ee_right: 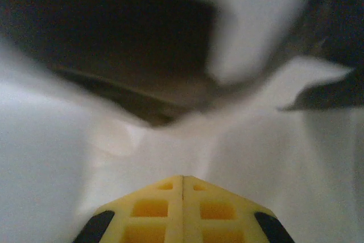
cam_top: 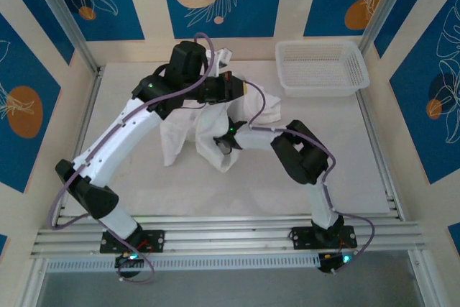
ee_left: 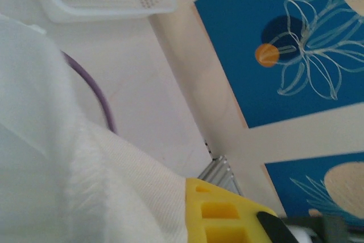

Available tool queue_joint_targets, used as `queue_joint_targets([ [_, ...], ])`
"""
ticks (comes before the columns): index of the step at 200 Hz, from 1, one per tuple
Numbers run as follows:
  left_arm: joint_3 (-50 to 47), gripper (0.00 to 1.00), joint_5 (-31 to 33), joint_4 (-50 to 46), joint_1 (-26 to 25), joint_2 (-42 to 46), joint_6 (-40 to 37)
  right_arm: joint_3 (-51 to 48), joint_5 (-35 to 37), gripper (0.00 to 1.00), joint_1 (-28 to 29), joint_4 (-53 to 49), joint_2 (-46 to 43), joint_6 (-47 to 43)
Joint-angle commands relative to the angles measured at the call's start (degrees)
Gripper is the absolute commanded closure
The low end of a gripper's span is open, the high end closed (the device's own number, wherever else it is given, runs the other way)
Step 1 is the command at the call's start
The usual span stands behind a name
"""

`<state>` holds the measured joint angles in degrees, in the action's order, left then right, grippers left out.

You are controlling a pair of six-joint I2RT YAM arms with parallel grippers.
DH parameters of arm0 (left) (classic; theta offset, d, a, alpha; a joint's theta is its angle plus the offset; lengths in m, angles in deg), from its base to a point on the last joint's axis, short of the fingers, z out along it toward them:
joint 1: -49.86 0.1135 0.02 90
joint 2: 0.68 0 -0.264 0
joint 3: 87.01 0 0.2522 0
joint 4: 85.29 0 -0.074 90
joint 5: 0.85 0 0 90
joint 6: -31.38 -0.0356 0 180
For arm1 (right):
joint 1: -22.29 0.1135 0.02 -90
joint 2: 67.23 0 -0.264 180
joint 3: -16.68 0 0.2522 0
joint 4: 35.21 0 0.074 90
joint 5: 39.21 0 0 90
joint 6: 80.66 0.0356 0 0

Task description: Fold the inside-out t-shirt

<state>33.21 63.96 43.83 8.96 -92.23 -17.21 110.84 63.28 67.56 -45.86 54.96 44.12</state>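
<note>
The white t-shirt [cam_top: 188,138] lies in a bunched heap on the table [cam_top: 251,188], to the left of the basket [cam_top: 320,89] and a bit nearer the robot. Part of it is pulled up off the table.

The left gripper [cam_top: 241,90] is just left of the basket. It is closed on the top of the shirt, and the cloth hangs down from it. In the left wrist view the cloth [ee_left: 85,174] lies against a yellow finger [ee_left: 219,214]. A purple cable [ee_left: 96,92] runs behind the cloth, and the basket [ee_left: 102,12] is further off.

The right gripper [cam_top: 226,136] is lower down, further from the basket, and pushed into the heap. Its two yellow fingers [ee_right: 153,209] are pressed together on the cloth [ee_right: 256,152], and folds of shirt crowd round them. The left arm [cam_top: 126,131] crosses over the shirt's far side and hides some of it.
</note>
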Motion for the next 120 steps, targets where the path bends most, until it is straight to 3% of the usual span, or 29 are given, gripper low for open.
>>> queue_joint_targets([
  [1,2.84,1.00,-3.05,0.88,-2.00,5.07,-3.96,2.89,-16.49,1.00,-0.46,-8.27,2.58,6.56],
  [54,3.78,1.00,-9.55,0.61,-5.93,5.99,-8.06,10.47,-18.48,1.00,-4.85,-14.64,2.19,10.87],
  [83,3.44,1.00,-2.69,-5.85,-6.74,9.93,-16.00,13.51,-20.71,1.00,-6.81,-19.15,1.50,10.18],
  [105,1.10,1.00,-0.89,-8.14,-6.78,11.46,-19.89,17.26,-20.78,1.00,-7.90,-25.62,-0.81,11.80],
  [120,1.44,1.00,5.45,-11.81,-6.68,10.74,-22.38,21.02,-21.68,1.00,-8.10,-30.21,-1.97,12.60],
])
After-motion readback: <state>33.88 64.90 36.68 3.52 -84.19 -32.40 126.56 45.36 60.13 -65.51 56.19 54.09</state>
